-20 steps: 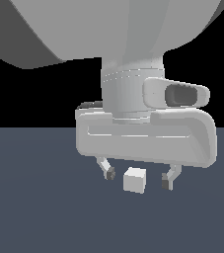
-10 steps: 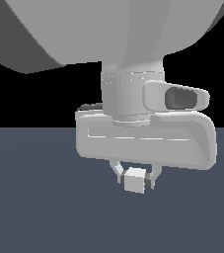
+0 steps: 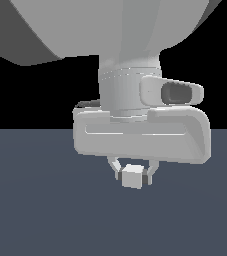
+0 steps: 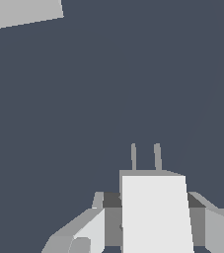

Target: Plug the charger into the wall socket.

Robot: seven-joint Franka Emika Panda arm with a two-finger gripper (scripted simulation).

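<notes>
Jaws of our gripper pinch the charger above the dark grey floor; beyond it, blackness.

Tool closed onto charger.

No readable text, labels, brands, numbers or signs in either view (all surfaces are plain, unmarked renders in grey, white and dark blue).
</notes>
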